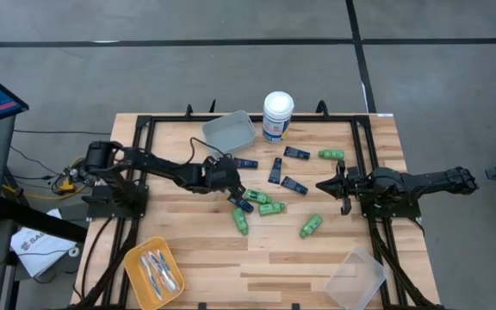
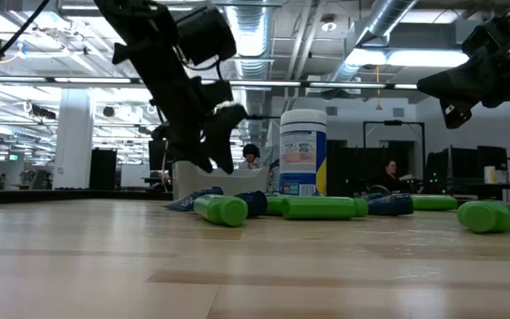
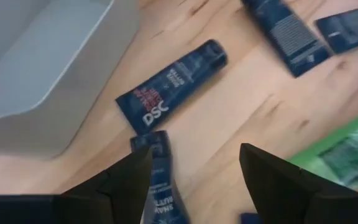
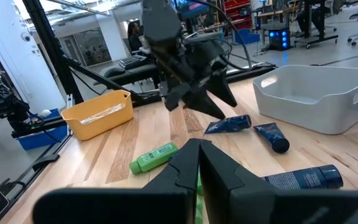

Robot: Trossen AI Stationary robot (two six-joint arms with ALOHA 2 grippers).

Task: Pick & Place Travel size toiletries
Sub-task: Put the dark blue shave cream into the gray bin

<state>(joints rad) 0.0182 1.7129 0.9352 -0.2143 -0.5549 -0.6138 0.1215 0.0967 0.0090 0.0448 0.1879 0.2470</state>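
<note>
Near the middle of the wooden tabletop (image 1: 196, 232), the left pincer (image 1: 233, 182) hangs just above the surface with its jaws spread wide and nothing between them; a dark navy tube (image 3: 159, 177) lies on the wood directly below the gap, and a second navy tube (image 3: 171, 85) lies just beyond it, close to the grey bin (image 1: 228, 130). Scattered across the centre are the other travel size toiletries: more navy tubes (image 1: 297, 153) toward the far side and bright green bottles (image 1: 271, 207) lying on their sides nearer the front, with one green bottle (image 1: 331, 155) by the right rail. A yellow tray (image 1: 134, 258) at the front left corner holds thin toothbrushes (image 1: 158, 270). Beside the grey bin stands a tall white canister (image 1: 277, 116), and a clear container (image 1: 356, 277) sits at the front right. Over the right side, the right pincer (image 1: 324, 185) waits raised, jaws pressed together and empty.
</note>
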